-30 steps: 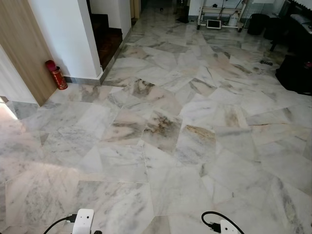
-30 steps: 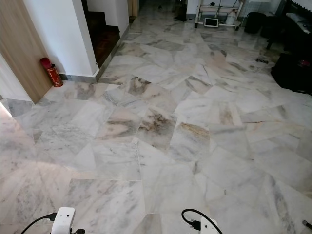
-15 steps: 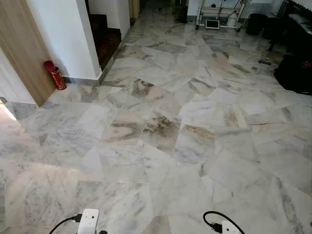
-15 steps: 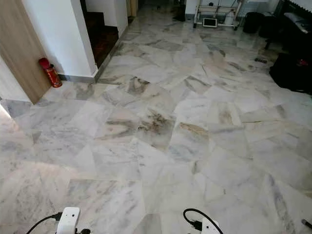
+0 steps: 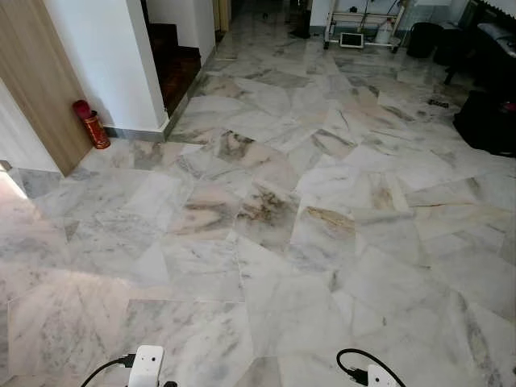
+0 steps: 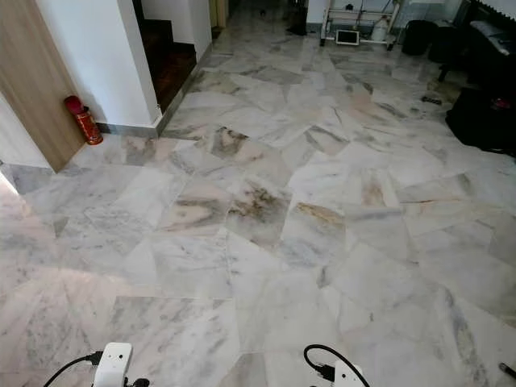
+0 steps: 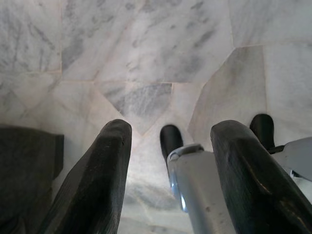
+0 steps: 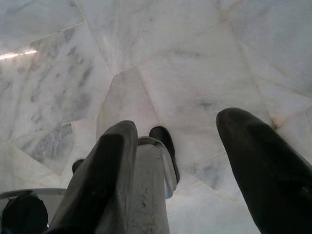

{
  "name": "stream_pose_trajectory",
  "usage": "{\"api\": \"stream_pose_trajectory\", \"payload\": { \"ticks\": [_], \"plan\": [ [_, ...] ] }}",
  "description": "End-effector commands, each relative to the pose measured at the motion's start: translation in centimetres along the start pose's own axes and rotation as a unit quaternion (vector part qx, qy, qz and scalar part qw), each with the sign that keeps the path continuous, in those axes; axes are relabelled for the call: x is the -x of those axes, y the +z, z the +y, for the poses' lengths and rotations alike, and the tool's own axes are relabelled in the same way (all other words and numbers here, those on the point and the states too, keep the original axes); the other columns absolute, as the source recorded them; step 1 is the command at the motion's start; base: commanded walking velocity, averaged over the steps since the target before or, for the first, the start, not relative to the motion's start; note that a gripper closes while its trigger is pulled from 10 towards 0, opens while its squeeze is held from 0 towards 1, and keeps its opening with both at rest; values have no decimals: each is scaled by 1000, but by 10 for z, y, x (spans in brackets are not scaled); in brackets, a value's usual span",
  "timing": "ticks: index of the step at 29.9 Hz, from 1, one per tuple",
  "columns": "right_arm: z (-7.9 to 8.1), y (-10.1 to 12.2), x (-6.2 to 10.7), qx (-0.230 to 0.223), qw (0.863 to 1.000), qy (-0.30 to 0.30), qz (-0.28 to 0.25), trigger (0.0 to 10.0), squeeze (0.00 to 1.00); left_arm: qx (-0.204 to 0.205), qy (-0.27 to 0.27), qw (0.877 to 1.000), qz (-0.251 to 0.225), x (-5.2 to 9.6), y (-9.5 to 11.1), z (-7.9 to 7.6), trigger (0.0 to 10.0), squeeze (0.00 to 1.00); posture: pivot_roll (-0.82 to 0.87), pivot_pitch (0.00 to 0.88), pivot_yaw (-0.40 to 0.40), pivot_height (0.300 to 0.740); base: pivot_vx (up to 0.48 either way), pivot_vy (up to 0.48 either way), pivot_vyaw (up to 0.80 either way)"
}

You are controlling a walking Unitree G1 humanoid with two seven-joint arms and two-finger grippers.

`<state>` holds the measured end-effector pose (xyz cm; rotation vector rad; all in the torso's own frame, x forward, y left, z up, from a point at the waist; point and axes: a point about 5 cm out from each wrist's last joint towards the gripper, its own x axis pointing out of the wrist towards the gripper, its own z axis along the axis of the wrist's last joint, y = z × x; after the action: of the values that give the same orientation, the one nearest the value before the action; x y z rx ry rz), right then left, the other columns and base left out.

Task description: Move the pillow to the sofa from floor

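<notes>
Two head views: marble floor (image 5: 266, 242) of grey-veined white slabs, stretching ahead to a far room.
Left side of floor: red fire extinguisher (image 5: 93, 123) standing upright at the base of a white wall (image 5: 105, 56), beside a wooden panel (image 5: 36, 81).
Past the wall: dark stairs (image 5: 173, 56) going up.
Far edge of floor: white wheeled stand (image 5: 359, 24) with a small screen low on it.
Far right edge: black bags (image 5: 488, 121) and dark furniture, details too dim to tell.
Near edge of floor: white wrist housings with black cables, one at left (image 5: 145, 367), one at right (image 5: 372, 376).
Pillow: cannot be seen on this stretch of floor; its place cannot be told.
Left wrist view: left gripper (image 7: 170, 161) pointing down at the floor, its two black fingers (image 7: 97, 180) spread apart, nothing between them; a silver leg and black foot lie below.
Right wrist view: right gripper (image 8: 175, 151) likewise aimed at the floor, fingers (image 8: 263, 165) apart and empty, over a silver leg.
</notes>
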<state>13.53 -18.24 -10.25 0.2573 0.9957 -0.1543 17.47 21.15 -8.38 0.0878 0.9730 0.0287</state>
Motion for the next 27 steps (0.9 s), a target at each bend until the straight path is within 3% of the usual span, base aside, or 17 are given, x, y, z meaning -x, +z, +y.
{"api": "stream_pose_trajectory", "payload": {
  "ticks": [1,12,27],
  "plan": [
    [-3,-3,1,-9,1000,-5,0,10000,0,3,5,1000,14,2,-8,4,10000,0,-18,0,-26,740,-307,0,0],
    [-4,-5,2,-10,1000,-8,3,10000,0,-2,4,1000,23,2,-12,4,10000,0,-19,0,-25,740,-337,0,0],
    [-5,-5,2,-14,1000,-10,-1,10000,0,0,21,999,35,11,-27,37,10000,0,-19,0,-25,740,-349,0,0]
  ]
}}
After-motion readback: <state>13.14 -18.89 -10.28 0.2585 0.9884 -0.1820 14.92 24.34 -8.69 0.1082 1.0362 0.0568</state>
